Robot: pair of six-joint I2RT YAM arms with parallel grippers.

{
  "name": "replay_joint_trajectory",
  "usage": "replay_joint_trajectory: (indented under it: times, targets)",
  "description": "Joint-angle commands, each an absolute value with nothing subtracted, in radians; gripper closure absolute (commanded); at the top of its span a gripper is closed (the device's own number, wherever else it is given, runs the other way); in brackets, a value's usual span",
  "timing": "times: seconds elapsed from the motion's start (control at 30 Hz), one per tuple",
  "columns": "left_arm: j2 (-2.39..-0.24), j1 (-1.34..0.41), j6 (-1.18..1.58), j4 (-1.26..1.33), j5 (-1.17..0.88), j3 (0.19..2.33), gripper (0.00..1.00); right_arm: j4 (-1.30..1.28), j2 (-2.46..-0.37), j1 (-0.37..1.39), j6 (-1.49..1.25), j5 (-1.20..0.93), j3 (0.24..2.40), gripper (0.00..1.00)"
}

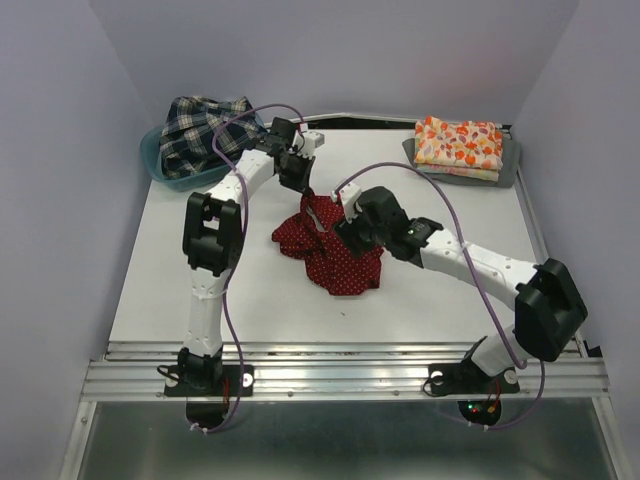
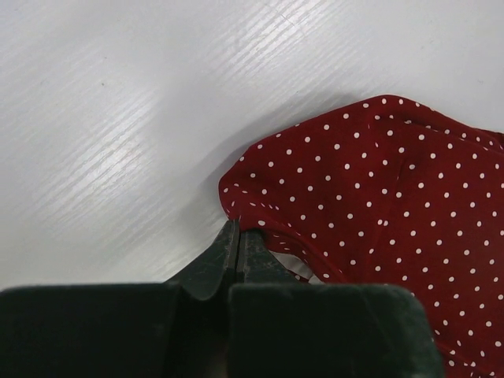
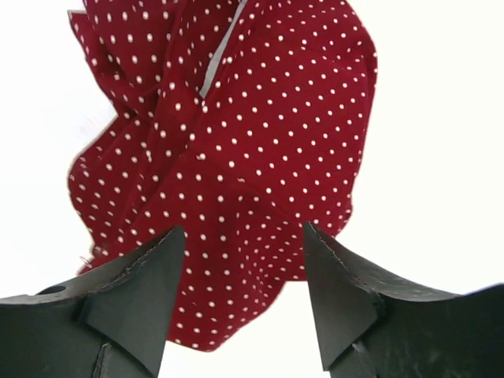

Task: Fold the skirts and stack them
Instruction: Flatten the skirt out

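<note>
The dark red dotted skirt [image 1: 335, 255] lies crumpled at the middle of the table. My left gripper [image 1: 303, 188] is shut on its far edge; in the left wrist view the closed fingertips [image 2: 237, 233] pinch the hem of the red cloth [image 2: 378, 189]. My right gripper [image 1: 350, 222] hangs open over the skirt's right part; in the right wrist view its two fingers straddle the red cloth [image 3: 236, 157] without holding it. The plaid skirt [image 1: 200, 130] sits bunched in the teal bin. The orange floral skirt [image 1: 460, 145] lies folded at the back right.
The teal bin [image 1: 160, 165] stands at the back left corner. A grey mat [image 1: 508, 165] lies under the floral skirt. White tabletop [image 1: 200, 290] lies in front, with a metal rail [image 1: 340, 375] along the near edge.
</note>
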State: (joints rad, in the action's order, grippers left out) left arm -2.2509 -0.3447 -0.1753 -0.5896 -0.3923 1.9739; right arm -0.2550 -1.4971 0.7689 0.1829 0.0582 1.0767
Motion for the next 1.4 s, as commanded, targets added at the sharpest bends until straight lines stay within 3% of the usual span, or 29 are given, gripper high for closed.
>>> replay_joint_trajectory:
  times: [0.0,0.27,0.4,0.63,0.83,1.0,1.03,1.07,1.1,1.17,1.2,1.27,1.37]
  targets:
    - [-2.163,-0.342,-0.19,-0.578,-0.403,1.99,1.0,-0.281,-1.561,0.761,0.06,-0.078,1.134,0.34]
    - [-2.164,-0.342,-0.198,-0.581,-0.393,1.999,1.0,-0.284,-1.644,0.736,-0.044,-0.167,1.212,0.35]
    - [-2.161,-0.342,-0.199,-0.575,-0.391,1.999,1.0,-0.285,-1.68,0.727,-0.049,-0.114,1.23,0.4]
    - [-2.154,-0.342,-0.21,-0.578,-0.383,1.994,1.0,-0.285,-1.703,0.706,-0.058,-0.061,1.236,0.62]
    - [-2.148,-0.342,-0.213,-0.574,-0.383,1.993,1.0,-0.285,-1.72,0.706,-0.049,-0.054,1.244,0.97]
    - [-2.099,-0.341,-0.248,-0.578,-0.377,1.979,1.0,-0.308,-1.66,0.676,-0.011,-0.038,1.255,0.99]
    - [-2.092,-0.341,-0.253,-0.581,-0.361,1.979,1.0,-0.316,-1.645,0.663,0.073,-0.038,1.259,0.97]
    - [-2.083,-0.341,-0.258,-0.586,-0.348,1.983,1.0,-0.334,-1.606,0.663,0.127,-0.046,1.262,0.84]
    - [-2.085,-0.339,-0.259,-0.594,-0.339,1.988,1.0,-0.334,-1.577,0.663,0.171,-0.07,1.249,0.78]
    - [-2.092,-0.337,-0.262,-0.621,-0.322,1.997,1.0,-0.308,-1.466,0.663,0.28,-0.154,1.191,0.39]
    - [-2.103,-0.336,-0.262,-0.629,-0.319,2.0,1.0,-0.302,-1.436,0.663,0.322,-0.179,1.134,0.3]
    - [-2.118,-0.33,-0.255,-0.638,-0.328,1.993,1.0,-0.392,-1.413,0.745,0.408,-0.169,1.114,0.17]
    - [-2.126,-0.324,-0.226,-0.618,-0.362,1.961,1.0,-0.521,-1.462,0.953,0.429,0.005,1.127,0.17]
